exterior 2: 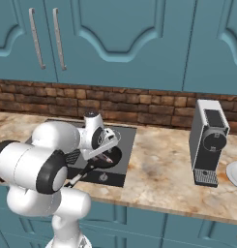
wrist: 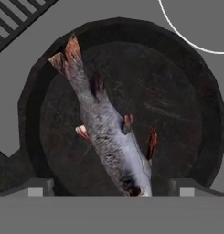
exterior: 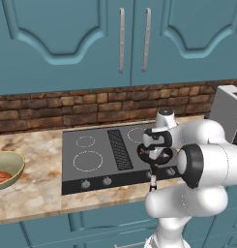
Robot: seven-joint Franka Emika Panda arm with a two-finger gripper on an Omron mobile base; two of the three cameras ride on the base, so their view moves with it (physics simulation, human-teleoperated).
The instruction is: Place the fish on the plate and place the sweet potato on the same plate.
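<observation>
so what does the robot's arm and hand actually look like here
The arm is glossy white, built from rounded, bulbous segments with dark, nearly black bands at the joints and a grey-capped cylinder near the wrist. No cables or markings show. The hand has a mostly white body in the base views, and the hand view shows two small, blocky grey finger tips.
</observation>
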